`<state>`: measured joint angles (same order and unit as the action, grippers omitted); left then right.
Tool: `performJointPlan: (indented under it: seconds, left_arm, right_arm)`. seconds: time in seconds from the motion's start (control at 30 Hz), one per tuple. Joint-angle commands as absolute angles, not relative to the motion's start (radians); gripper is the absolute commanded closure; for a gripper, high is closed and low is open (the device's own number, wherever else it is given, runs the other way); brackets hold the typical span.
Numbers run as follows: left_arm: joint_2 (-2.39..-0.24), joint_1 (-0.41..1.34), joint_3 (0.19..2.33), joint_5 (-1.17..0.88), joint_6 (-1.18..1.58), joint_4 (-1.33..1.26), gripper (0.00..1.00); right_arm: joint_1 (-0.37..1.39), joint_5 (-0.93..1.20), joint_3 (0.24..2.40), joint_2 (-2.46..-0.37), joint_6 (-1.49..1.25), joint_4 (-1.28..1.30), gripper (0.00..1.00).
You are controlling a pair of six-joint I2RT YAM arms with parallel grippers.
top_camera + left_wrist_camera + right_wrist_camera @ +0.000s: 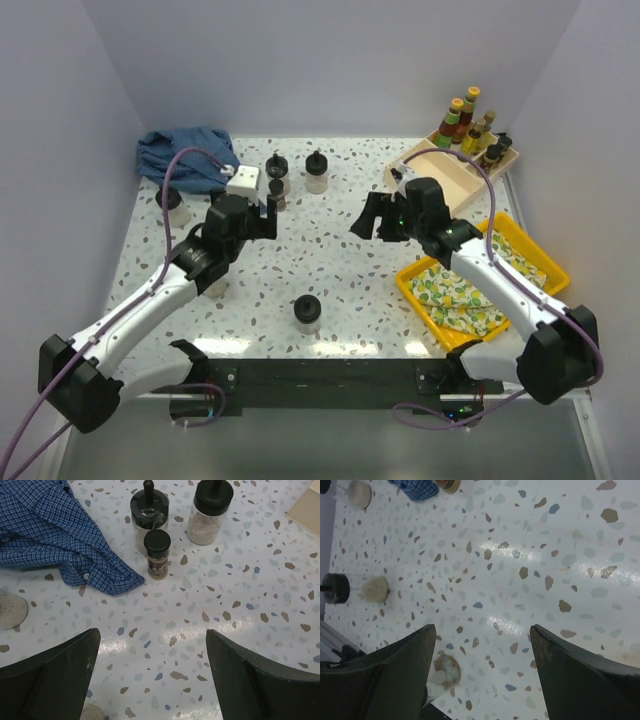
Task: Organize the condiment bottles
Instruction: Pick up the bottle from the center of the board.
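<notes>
Several slim sauce bottles (465, 120) stand in the back compartment of the beige tray (440, 175). Black-lidded jars stand on the table at the back (316, 172), (277, 170), at the far left (172, 203) and at the front centre (307, 313). My left gripper (268, 222) is open and empty. In the left wrist view (152, 675) it faces a small dark shaker (157, 554) and two jars (149, 510), (210, 511) farther off. My right gripper (368, 218) is open and empty over bare table (482, 670), with a jar (442, 672) by its left finger.
A blue checked cloth (185, 152) lies at the back left, also in the left wrist view (55, 535). The white wrist camera of my left arm shows beside it. A yellow tray (545, 262) with a lemon-print cloth is at the right. Another jar (355, 589) shows in the right wrist view.
</notes>
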<state>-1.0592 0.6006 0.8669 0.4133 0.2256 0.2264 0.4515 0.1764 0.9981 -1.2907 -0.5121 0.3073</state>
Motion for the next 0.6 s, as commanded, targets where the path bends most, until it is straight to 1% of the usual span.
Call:
performJointPlan:
  seconds: [0.0,0.07,0.13,0.3,0.4,0.43,0.57]
  left_arm:
    - [-1.156,0.488,0.992,0.278,0.296,0.189,0.08]
    - [-1.25,0.463,1.041,0.267,0.27,0.175,0.08]
    - [-1.34,0.449,1.078,0.256,0.223,0.121,0.08]
    - [-1.552,0.423,1.163,0.233,0.169,0.038,0.08]
    - [-1.671,0.411,1.239,0.255,0.15,0.041,0.08]
    - [-1.698,0.408,1.283,0.261,0.144,0.051,0.08]
    - [-1.778,0.384,1.336,0.279,0.127,0.046,0.09]
  right_arm:
    - [0.459,0.25,0.919,-1.097,-0.491,0.233,0.2]
    - [0.457,0.226,0.856,-1.056,-0.433,0.203,0.19]
    - [0.457,0.21,0.85,-1.019,-0.401,0.251,0.19]
    - [0.459,0.261,0.81,-0.976,-0.433,0.216,0.19]
    - [0.457,0.293,0.784,-0.986,-0.446,0.166,0.19]
    - [0.457,0.299,0.781,-1.006,-0.445,0.15,0.19]
    - [0.459,0.311,0.807,-1.051,-0.426,0.164,0.19]
